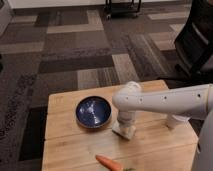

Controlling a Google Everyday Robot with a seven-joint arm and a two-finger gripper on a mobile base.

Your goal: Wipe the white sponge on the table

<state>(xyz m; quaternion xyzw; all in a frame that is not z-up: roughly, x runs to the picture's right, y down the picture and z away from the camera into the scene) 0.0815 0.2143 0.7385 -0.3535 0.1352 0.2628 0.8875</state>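
The light wooden table (70,145) fills the lower part of the camera view. My white arm reaches in from the right, and my gripper (125,127) points straight down onto the table just right of the blue bowl (94,111). The white sponge (124,131) shows as a pale block under the gripper, held in its shut jaws. The gripper is well above the tabletop.
A white cup-like cylinder (176,121) stands on the table to the right, behind my arm. An orange carrot (110,163) lies near the front edge. A dark office chair (197,40) stands off the table's far right; patterned carpet lies beyond.
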